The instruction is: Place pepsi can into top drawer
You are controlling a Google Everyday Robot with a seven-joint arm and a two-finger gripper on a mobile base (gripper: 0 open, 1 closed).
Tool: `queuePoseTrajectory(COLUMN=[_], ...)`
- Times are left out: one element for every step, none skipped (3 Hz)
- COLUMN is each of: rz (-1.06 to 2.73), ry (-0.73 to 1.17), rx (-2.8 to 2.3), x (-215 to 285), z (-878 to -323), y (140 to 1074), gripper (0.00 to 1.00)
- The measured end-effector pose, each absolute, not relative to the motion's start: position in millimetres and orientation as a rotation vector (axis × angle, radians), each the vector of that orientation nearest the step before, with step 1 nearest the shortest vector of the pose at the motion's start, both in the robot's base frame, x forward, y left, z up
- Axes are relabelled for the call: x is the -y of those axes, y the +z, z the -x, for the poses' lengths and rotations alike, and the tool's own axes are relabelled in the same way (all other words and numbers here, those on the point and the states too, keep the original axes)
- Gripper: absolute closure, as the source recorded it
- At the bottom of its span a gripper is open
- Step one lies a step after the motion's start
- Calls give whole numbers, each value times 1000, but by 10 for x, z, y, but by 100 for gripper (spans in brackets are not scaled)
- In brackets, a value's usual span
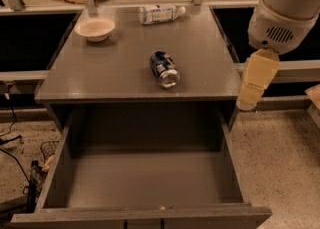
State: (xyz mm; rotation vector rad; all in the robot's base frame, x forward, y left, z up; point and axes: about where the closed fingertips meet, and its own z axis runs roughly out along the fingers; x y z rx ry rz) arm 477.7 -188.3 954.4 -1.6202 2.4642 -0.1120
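- Lying on its side near the middle of the surface (100, 80): pepsi can (164, 69), silver end toward camera.
- Standing pulled open below: top drawer (150, 183).
- Hanging beside the right edge, apart from the can: gripper (248, 103); released or clenched, cannot tell.

Dim, warm overhead light: the cabinet (125, 73) shadows the top drawer (150, 185) beneath it, the pepsi can (164, 68) on it glints, and the gripper (248, 100) to its right is pale-lit.

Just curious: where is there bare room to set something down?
The top drawer has a bare floor. On the cabinet top, free patches flank the pepsi can. The bowl and bottle crowd the back; the gripper hangs beyond the right edge.
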Motion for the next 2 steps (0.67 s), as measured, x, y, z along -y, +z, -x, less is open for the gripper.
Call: queuePoseTrajectory(rz=[1656, 1674], ry=[62, 113], rx=[-2407, -2341], x=[1858, 1841], z=[-4817, -4832], y=[9554, 9593], gripper=[0, 0])
